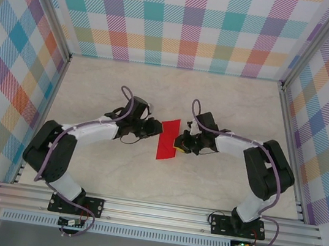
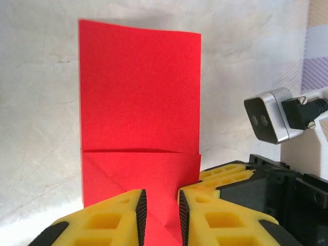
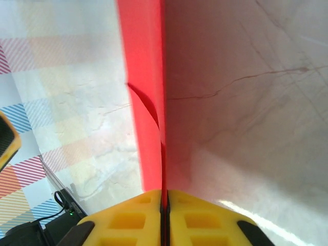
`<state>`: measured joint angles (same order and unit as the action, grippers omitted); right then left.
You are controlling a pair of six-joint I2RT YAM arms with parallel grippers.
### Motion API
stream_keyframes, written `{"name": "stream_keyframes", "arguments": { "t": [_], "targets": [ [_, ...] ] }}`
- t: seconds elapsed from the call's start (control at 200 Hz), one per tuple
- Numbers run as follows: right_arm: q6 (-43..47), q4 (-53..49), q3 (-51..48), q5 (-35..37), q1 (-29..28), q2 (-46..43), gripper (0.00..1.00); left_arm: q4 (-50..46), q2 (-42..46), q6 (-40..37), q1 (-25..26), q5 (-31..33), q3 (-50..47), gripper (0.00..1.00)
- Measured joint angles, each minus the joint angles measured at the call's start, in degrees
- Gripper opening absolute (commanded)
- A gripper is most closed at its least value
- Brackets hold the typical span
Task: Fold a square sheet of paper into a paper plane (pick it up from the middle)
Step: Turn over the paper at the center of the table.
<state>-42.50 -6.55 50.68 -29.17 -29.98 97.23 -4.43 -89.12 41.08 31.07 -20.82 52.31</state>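
Presently: a creased, bright red paper sheet (image 1: 167, 139) lies mid-table between both grippers.
The right gripper (image 3: 163, 197) is clenched on the sheet's edge, its yellow pads (image 3: 128, 220) pressed together. The left gripper (image 2: 160, 202) is released, its jaws narrowly parted above a diagonal corner fold. The sheet rests on the pale marble-pattern table (image 1: 229, 102).
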Motion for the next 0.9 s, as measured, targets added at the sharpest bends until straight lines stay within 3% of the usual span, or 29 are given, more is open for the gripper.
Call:
{"name": "stream_keyframes", "arguments": {
  "t": [0.285, 0.51, 0.74, 0.9],
  "targets": [
    [4.92, -16.2, 1.22, 10.95, -0.63, -14.67, 0.08, -5.42, 16.72, 0.02, -0.09, 8.7, -7.04, 0.41],
    [8.02, -35.87, 11.21, 29.22, -5.29, -19.63, 0.1, -8.83, 24.33, 0.04, -0.9, 13.07, -11.08, 0.51],
    [4.48, -58.01, 23.78, 50.03, -13.94, -13.49, 0.08, -9.97, 29.38, 1.07, -2.05, 16.5, -15.76, 0.54],
    [-0.33, -67.3, 28.26, 56.48, -18.49, -2.67, 0.08, -13.84, 34.34, 1.97, -2.86, 20.59, -17.59, 0.58]
  ]
}}
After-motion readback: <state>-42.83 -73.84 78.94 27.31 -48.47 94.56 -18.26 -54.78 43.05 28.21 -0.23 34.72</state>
